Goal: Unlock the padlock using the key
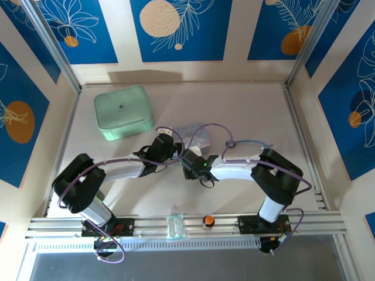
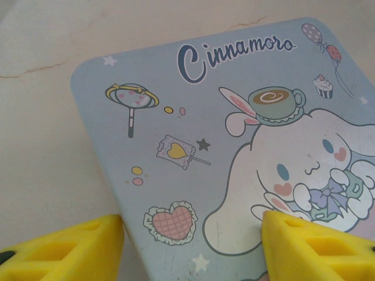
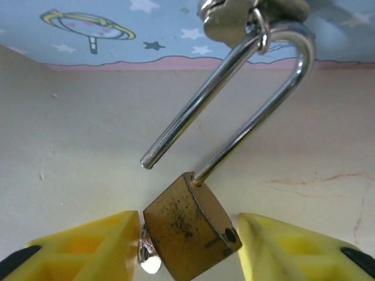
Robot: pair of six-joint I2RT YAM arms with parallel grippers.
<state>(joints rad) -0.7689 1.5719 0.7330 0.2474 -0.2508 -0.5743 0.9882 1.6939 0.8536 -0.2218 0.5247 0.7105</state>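
Currently the right fingers (image 3: 88,246) are closing on the padlock (image 3: 187,231) body between them. One shackle (image 3: 287,88) leg is out of the body, and the loop hooks a ring (image 3: 262,29) on the box (image 3: 117,47) ahead. The silvery bit beside one fingertip looks like the key (image 3: 149,263). The left fingers (image 2: 64,249) are spread apart, with the box lid ahead between them.

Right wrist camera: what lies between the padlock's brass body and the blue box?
Only the shackle of the padlock, one leg free, its bend hooked through the clasp on the blue box. Otherwise bare table. The right wrist view shows it.
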